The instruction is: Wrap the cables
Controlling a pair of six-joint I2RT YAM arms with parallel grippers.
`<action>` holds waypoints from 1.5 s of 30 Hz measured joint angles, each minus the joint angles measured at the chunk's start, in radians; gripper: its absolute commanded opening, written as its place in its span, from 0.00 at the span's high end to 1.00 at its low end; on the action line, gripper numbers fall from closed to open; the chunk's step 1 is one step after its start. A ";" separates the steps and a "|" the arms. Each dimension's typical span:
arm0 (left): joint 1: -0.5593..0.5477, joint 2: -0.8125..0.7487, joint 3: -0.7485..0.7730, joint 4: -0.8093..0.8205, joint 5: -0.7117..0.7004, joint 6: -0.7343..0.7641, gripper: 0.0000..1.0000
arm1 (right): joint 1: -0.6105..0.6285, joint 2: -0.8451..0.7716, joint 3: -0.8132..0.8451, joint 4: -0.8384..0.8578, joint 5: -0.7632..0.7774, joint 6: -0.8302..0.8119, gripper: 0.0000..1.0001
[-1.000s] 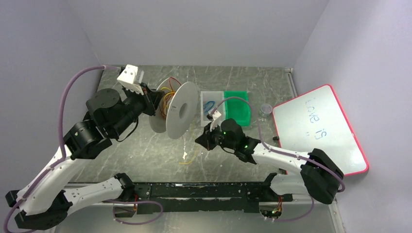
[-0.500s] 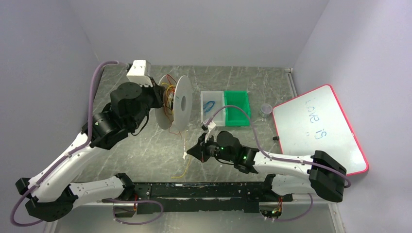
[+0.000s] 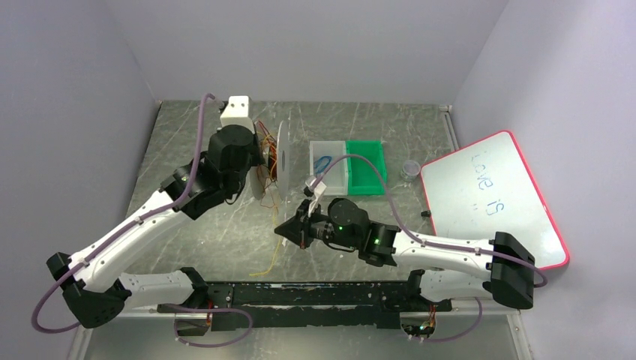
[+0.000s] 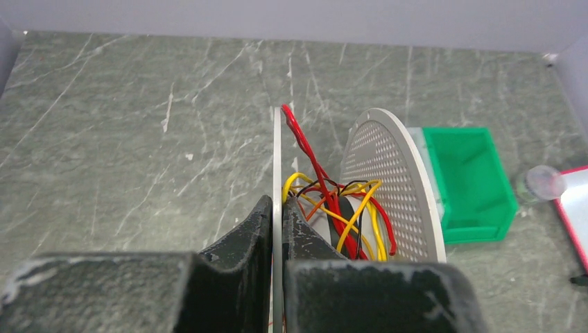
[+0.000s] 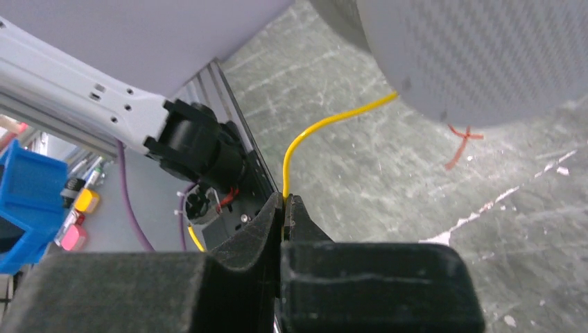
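A white spool (image 3: 283,152) is held up above the table, with yellow, orange and red cables (image 3: 265,156) bunched between its two discs. My left gripper (image 4: 277,205) is shut on the thin near disc (image 4: 277,149). The cables (image 4: 333,208) loop between that disc and the perforated far disc (image 4: 392,184). My right gripper (image 5: 285,200) is shut on a yellow cable (image 5: 312,135) that arcs up toward the spool (image 5: 478,55). From above, the right gripper (image 3: 281,231) is in front of the spool, and a loose yellow strand (image 3: 268,259) trails toward the near edge.
Behind the right arm sit a clear bin (image 3: 328,166) holding a small blue coil and a green bin (image 3: 366,166). A small clear cup (image 3: 409,169) and a red-rimmed whiteboard (image 3: 491,199) lie at the right. A black rail (image 3: 315,296) runs along the near edge.
My left arm has swung right and turned the spool until it shows edge-on. My right gripper has moved left and toward the near edge, pulling the yellow cable with it.
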 measured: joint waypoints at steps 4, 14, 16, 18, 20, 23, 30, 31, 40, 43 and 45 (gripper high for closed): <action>0.000 0.001 -0.069 0.006 -0.028 -0.009 0.93 | 0.003 0.000 0.064 -0.036 0.023 0.000 1.00; -0.016 -0.006 -0.232 -0.016 -0.046 -0.059 0.93 | 0.003 0.010 0.208 -0.149 0.124 -0.007 1.00; -0.021 -0.014 -0.242 -0.018 -0.041 -0.056 0.93 | 0.003 0.019 0.235 -0.179 0.143 -0.016 1.00; -0.024 -0.024 -0.253 -0.016 -0.029 -0.045 0.93 | 0.003 0.031 0.270 -0.224 0.160 -0.034 1.00; -0.026 -0.040 -0.269 -0.011 -0.006 -0.025 0.93 | 0.003 0.045 0.309 -0.280 0.178 -0.063 1.00; -0.028 -0.062 -0.289 -0.010 0.037 0.021 0.93 | 0.003 0.060 0.365 -0.360 0.197 -0.112 1.00; -0.033 -0.082 -0.293 -0.006 0.172 0.146 0.93 | -0.024 0.061 0.448 -0.516 0.173 -0.243 1.00; -0.034 -0.082 -0.292 -0.006 0.196 0.166 0.93 | -0.033 0.061 0.455 -0.536 0.166 -0.265 1.00; -0.041 -0.082 -0.292 -0.019 0.428 0.289 0.93 | -0.078 0.042 0.460 -0.636 0.117 -0.483 1.00; -0.042 -0.083 -0.292 -0.019 0.494 0.312 0.93 | -0.083 0.013 0.438 -0.635 0.117 -0.563 1.00; -0.043 -0.088 -0.292 -0.021 0.533 0.325 0.93 | -0.092 -0.010 0.417 -0.632 0.118 -0.615 1.00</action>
